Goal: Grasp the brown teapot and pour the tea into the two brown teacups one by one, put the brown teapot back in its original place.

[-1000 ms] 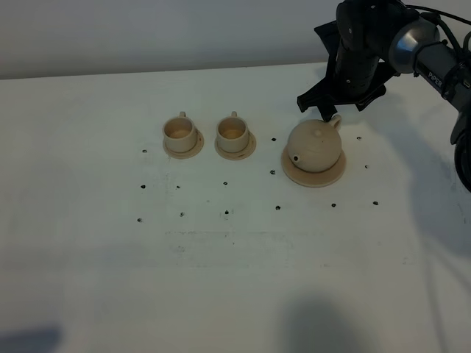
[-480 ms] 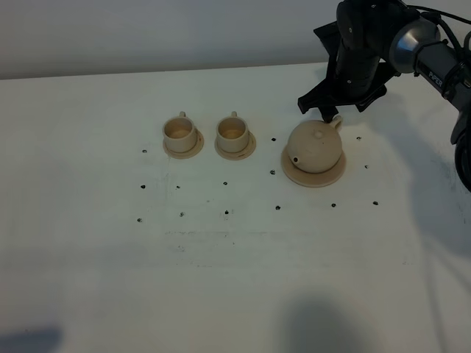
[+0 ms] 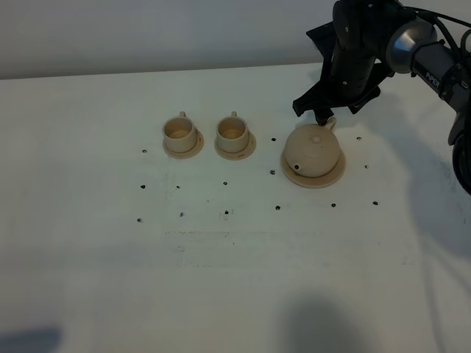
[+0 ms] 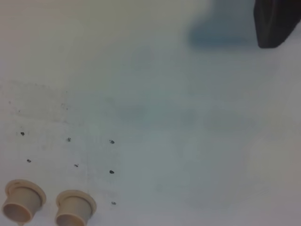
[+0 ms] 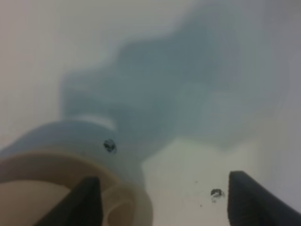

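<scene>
The brown teapot (image 3: 313, 149) sits on its wide round saucer (image 3: 313, 181), the original place, right of centre, spout toward the front left. My right gripper (image 3: 324, 116) hangs just over the teapot's loop handle at the back. In the right wrist view the right gripper (image 5: 167, 202) is open, its dark fingers (image 5: 87, 200) on either side of the handle (image 5: 126, 207), one touching it; the teapot (image 5: 42, 186) fills the corner. The two brown teacups (image 3: 179, 131) (image 3: 232, 131) stand on small saucers to the left and also show in the left wrist view (image 4: 21, 202) (image 4: 73, 209). My left gripper is out of view.
Small dark dots (image 3: 226, 212) mark the white table (image 3: 235, 279) around the cups and teapot. The right arm (image 3: 427, 55) reaches in from the back right. A dark block (image 4: 275, 21) shows at one corner of the left wrist view.
The right gripper has shifted slightly left, closing in on the teapot's handle. The teapot has shifted slightly; both cups have not moved.
</scene>
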Action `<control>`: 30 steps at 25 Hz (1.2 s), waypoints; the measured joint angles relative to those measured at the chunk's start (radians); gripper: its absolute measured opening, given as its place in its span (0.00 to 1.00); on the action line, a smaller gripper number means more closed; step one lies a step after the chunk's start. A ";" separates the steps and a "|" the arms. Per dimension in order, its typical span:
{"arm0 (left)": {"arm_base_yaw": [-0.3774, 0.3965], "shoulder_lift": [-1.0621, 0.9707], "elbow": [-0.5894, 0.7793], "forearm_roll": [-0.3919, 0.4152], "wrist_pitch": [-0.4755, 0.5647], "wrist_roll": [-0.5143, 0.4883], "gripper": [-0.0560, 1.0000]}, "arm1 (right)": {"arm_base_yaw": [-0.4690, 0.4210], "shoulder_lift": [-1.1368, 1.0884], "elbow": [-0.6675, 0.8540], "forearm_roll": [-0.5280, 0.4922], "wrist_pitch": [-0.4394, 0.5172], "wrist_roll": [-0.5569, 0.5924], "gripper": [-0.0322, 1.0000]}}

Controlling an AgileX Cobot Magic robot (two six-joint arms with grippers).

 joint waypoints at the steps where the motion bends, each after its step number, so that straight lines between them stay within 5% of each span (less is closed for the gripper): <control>1: 0.000 0.000 0.000 0.000 0.000 0.000 0.35 | 0.000 0.000 0.000 0.000 0.001 0.000 0.57; 30: 0.000 0.000 0.000 0.000 0.000 0.000 0.35 | -0.003 0.017 -0.006 -0.030 0.006 0.000 0.57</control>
